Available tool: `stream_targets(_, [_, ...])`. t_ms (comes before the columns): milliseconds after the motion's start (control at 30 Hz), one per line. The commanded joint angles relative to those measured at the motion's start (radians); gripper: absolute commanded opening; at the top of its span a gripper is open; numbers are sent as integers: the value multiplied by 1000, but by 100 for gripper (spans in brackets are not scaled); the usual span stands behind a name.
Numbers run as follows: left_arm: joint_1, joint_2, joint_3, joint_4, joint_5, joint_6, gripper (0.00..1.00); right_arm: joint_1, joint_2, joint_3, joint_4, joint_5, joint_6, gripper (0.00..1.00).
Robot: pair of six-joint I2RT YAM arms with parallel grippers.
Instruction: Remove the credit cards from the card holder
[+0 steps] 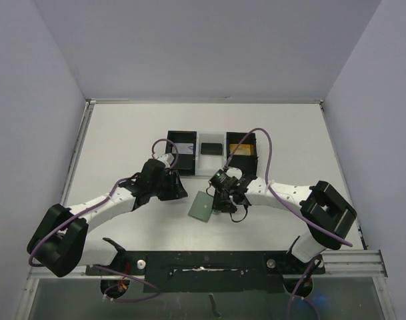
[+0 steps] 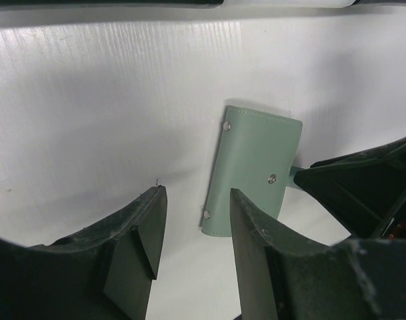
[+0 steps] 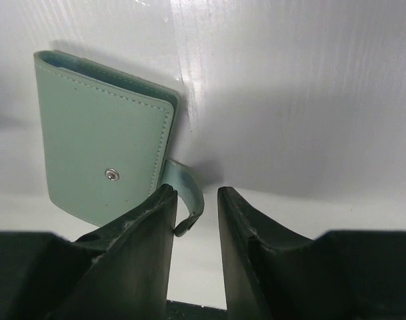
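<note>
One flat grey-green stitched card holder (image 1: 203, 207), folded, on white tabletop (image 1: 123, 147). Left gripper (image 2: 197, 193) spread, empty. Right gripper (image 3: 196, 190) around curled tab (image 3: 197, 200); pinch unclear.

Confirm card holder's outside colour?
The card holder is pale grey-green; shows best in the right wrist view.
</note>
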Motion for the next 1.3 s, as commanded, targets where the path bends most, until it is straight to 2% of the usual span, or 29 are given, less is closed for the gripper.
stream_targets(0, [3,3,45,12,27,19,41,-22,-46,-25,112,-35,6,32])
stream_targets(100, [3,-1,46,7,28,16,41,-32,-44,-40,119,-38,16,31])
stream_targets(233, [1,-9,43,5,36,14,41,-42,-61,-70,172,-59,7,19])
stream_targets(367, [0,-17,38,10,48,11,41,-52,-79,-111,247,-102,13,14])
stream_targets(600, [-5,-52,35,22,45,0,41,-52,-146,-129,239,-83,-4,0])
stream_targets(833, [-5,-148,15,38,-32,-37,44,-65,-291,-85,202,-71,-128,0])
stream_targets(1067, [1,-242,-36,69,-127,-89,50,-126,-313,-7,245,-200,-198,0])
stream_targets(1167, [1,-243,-45,76,-115,-101,53,-136,-291,12,284,-227,-211,2])
stream_targets(1267, [-2,-205,-107,187,-7,-175,53,-168,-217,40,288,-283,-213,3])
